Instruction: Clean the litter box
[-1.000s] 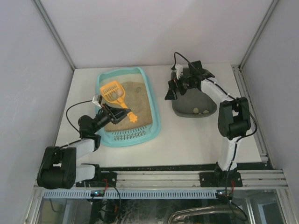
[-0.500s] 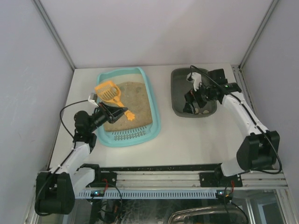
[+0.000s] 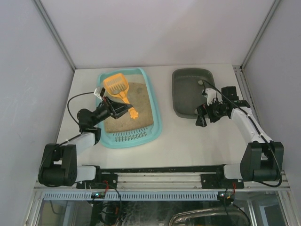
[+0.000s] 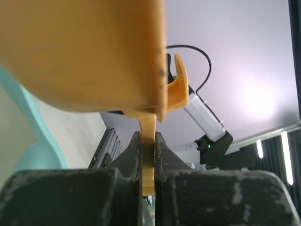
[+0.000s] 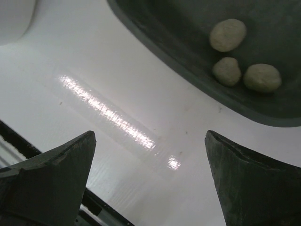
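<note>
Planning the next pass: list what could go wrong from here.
The left end effector pinches only the thin handle of the orange scoop; it may twist under load. Anything scooped could spill on the table between the litter box and grey tray. The open right end effector beside that tray may obstruct.

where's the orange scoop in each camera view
Top external: orange scoop over the far left of the litter box, handle in the left end effector.
Left wrist: fills the upper left, handle pinched between the fingers.
Right wrist: not in it.
Shared landmark: the litter box's teal rim, in top and left wrist.
</note>
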`<state>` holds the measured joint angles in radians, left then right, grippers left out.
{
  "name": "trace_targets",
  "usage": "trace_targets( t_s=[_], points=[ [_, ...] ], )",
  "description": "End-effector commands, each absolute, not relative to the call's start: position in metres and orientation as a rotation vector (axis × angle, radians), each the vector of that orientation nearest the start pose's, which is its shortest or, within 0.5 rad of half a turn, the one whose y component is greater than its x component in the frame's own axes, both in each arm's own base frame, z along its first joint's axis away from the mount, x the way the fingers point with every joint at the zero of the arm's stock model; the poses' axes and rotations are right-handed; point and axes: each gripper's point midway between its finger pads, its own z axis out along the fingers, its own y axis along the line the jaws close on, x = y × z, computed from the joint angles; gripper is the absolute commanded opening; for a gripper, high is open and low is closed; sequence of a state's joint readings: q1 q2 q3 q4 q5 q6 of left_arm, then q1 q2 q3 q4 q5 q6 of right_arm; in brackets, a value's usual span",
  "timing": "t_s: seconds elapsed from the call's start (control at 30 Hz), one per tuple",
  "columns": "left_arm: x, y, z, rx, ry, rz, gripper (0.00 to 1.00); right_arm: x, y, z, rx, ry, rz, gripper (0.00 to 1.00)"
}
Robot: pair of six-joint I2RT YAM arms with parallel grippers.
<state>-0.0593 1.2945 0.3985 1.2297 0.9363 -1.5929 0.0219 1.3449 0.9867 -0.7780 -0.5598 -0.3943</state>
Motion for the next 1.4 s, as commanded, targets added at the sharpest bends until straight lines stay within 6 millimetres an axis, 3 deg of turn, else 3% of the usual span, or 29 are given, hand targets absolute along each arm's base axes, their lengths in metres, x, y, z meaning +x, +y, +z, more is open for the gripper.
trace_targets(
  t_s=[0.0,0.03,0.07,0.1,0.13,0.2,0.3,0.37,0.47,0.6,0.87,1.0,1.1,1.23,1.37],
  points=[
    [0.274,-0.186,0.285,-0.046,1.654,-1.821,0.0,0.3,0.071,0.125,-0.678,2.378,0.464,1.0],
    [0.281,-0.195,0.244,-0.141,1.892,-1.75,0.0,0.301,0.07,0.125,-0.681,2.374,0.451,1.0],
    [0.277,-0.202,0.222,-0.068,2.059,-1.583,0.0,0.301,0.07,0.126,-0.685,2.37,0.441,1.0],
    [0.274,-0.201,0.215,0.032,2.135,-1.395,0.0,0.301,0.071,0.126,-0.691,2.369,0.434,1.0],
    [0.275,-0.198,0.225,0.084,2.104,-1.327,0.0,0.301,0.071,0.125,-0.699,2.37,0.426,1.0],
    [0.283,-0.189,0.247,-0.007,2.0,-1.406,0.0,0.301,0.073,0.123,-0.717,2.371,0.419,1.0],
    [0.285,-0.197,0.25,0.01,2.084,-1.324,0.0,0.302,0.076,0.124,-0.733,2.358,0.426,1.0],
    [0.283,-0.219,0.261,0.14,2.093,-1.259,0.0,0.301,0.078,0.123,-0.743,2.353,0.442,1.0],
    [0.285,-0.253,0.28,0.221,2.099,-1.334,0.0,0.299,0.081,0.12,-0.762,2.356,0.463,1.0],
    [0.309,-0.286,0.286,0.251,2.134,-1.336,0.0,0.297,0.082,0.124,-0.76,2.343,0.489,1.0],
    [0.335,-0.374,0.296,0.502,2.262,-1.093,0.0,0.302,0.072,0.157,-0.652,2.244,0.527,1.0],
    [0.367,-0.401,0.265,0.468,2.363,-0.968,0.0,0.295,0.078,0.177,-0.668,2.162,0.583,1.0],
    [0.387,-0.415,0.221,0.451,2.444,-0.836,0.0,0.287,0.084,0.184,-0.708,2.124,0.618,1.0],
    [0.395,-0.42,0.157,0.502,2.498,-0.572,0.0,0.283,0.086,0.193,-0.718,2.086,0.636,1.0],
    [0.387,-0.411,0.115,0.642,2.514,-0.289,0.0,0.283,0.086,0.2,-0.713,2.059,0.636,1.0]
  ],
)
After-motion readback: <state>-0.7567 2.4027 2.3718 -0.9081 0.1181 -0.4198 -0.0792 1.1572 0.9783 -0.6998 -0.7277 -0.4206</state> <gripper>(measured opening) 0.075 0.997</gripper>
